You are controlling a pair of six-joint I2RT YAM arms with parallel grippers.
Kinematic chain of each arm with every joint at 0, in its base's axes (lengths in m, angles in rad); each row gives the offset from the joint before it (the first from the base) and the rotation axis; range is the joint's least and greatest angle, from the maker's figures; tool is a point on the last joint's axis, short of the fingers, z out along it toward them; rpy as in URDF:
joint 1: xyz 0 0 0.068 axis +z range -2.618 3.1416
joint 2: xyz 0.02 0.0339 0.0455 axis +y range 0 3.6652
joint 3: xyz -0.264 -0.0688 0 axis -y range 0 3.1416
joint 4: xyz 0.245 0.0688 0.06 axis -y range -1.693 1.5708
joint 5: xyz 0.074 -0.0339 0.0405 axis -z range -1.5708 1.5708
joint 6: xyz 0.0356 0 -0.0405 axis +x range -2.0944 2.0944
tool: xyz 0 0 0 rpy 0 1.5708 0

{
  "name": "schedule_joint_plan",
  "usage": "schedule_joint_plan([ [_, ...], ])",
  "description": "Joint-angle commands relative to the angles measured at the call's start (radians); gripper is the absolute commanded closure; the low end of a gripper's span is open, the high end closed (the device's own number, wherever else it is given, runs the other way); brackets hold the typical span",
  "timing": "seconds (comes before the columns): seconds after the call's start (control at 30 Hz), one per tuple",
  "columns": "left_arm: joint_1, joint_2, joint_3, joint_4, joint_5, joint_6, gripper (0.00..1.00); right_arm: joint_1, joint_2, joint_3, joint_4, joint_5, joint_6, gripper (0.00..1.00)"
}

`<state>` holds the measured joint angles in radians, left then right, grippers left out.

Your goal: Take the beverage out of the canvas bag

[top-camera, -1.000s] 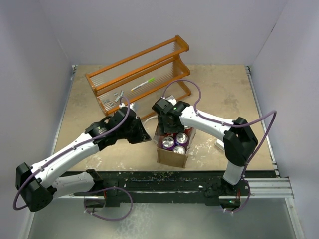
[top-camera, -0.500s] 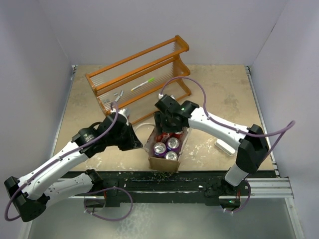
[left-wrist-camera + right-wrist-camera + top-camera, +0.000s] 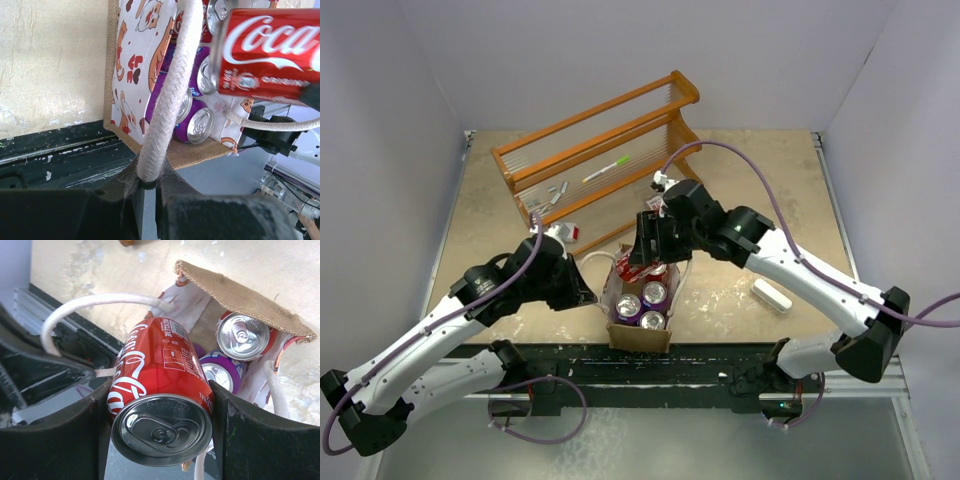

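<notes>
The canvas bag (image 3: pixel 640 337) stands at the table's front edge, tan with pale printed sides (image 3: pixel 135 65). Purple cans (image 3: pixel 655 293) stand in it, and one red-sided can (image 3: pixel 245 337). My right gripper (image 3: pixel 645 255) is shut on a red Coca-Cola can (image 3: pixel 160 385) and holds it tilted just above the bag's far end. The can also shows in the left wrist view (image 3: pixel 265 55). My left gripper (image 3: pixel 585 292) is shut on one white rope handle (image 3: pixel 170 90), pinched between its jaws at the bag's left side. The other handle (image 3: pixel 95 302) loops loose.
An orange wire rack (image 3: pixel 595 155) with a green pen (image 3: pixel 608 168) stands at the back left. A small white object (image 3: pixel 772 295) lies on the table right of the bag. The dark front rail (image 3: pixel 720 355) runs just below the bag.
The right gripper has lifted the red can up out of the bag. The left gripper has moved to the front and left with the handle, dragging the bag toward the front edge.
</notes>
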<state>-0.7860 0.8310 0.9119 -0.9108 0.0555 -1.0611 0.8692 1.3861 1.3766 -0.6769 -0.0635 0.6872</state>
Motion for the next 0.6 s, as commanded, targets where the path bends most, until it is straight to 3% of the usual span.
schedule_joint_plan([
  [0.0, 0.000, -0.023, 0.023, 0.054, 0.003, -0.025, 1.00, -0.002, -0.081, 0.053, 0.092, -0.056, 0.018, 1.00],
  [0.3, -0.001, 0.036, 0.050, 0.084, 0.008, -0.006, 1.00, -0.006, -0.092, 0.226, -0.043, 0.087, -0.074, 1.00],
  [0.57, -0.001, 0.093, 0.085, 0.094, -0.016, 0.015, 1.00, -0.009, -0.148, 0.331, -0.101, 0.400, -0.199, 1.00],
])
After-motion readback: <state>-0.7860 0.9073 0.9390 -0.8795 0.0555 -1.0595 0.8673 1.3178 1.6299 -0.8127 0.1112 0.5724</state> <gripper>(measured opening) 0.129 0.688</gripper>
